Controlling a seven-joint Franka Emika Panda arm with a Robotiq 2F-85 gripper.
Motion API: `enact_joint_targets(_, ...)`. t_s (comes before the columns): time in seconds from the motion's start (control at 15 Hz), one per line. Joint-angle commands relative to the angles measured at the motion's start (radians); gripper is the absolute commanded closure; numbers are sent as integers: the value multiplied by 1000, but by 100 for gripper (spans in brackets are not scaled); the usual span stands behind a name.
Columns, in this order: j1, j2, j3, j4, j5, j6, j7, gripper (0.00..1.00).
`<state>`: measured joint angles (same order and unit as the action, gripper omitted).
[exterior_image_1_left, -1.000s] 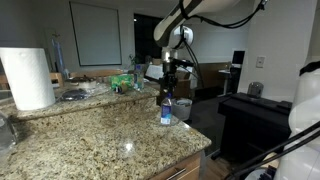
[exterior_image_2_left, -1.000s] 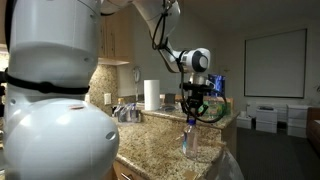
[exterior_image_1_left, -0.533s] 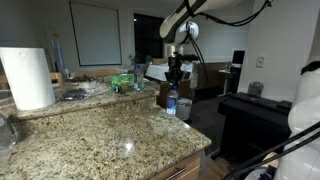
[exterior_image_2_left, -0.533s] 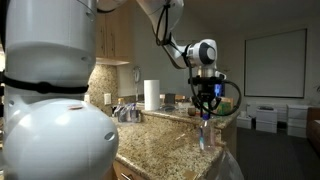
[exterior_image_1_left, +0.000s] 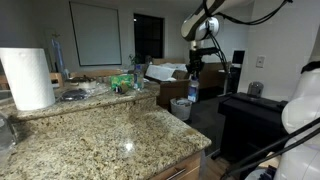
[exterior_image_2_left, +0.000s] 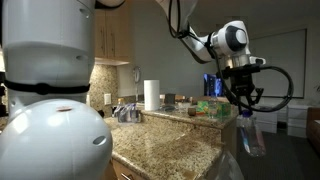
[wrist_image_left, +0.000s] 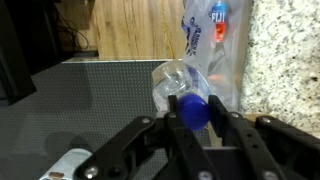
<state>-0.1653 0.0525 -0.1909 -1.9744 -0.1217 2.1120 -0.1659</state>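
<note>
Kitchen, granite table (exterior_image_1_left: 100, 140): paper towel roll (exterior_image_1_left: 28, 78) at left edge. The bottle (exterior_image_1_left: 193, 93) has left the table's right edge and now hangs in air beyond it. The tool (exterior_image_1_left: 196, 72) is clamped on its cap; lift done, grip holding.

A clear plastic water bottle (exterior_image_1_left: 193, 92) with a blue cap (wrist_image_left: 193, 110) hangs upright in the air, just past the bench's (exterior_image_1_left: 100, 130) right edge.
</note>
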Motion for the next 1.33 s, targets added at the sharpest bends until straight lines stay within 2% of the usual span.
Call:
enact_joint_targets(0.0,-42,60,-26,-27,3,115,-12,90)
enact_joint_targets(0.2,-79,94,-33,-41,73,176,-70,90)
enact_joint_targets(0.4,-124,113,-27,-35,206,182,-169,90)
enact_joint_targets(0.73,-201,175,-5,4,529,42,-405,90)
enact_joint_targets(1.0,-232,239,-6,47,614,-113,-460,90)
enact_joint_targets(1.27,-251,307,9,82,693,-154,-447,90)
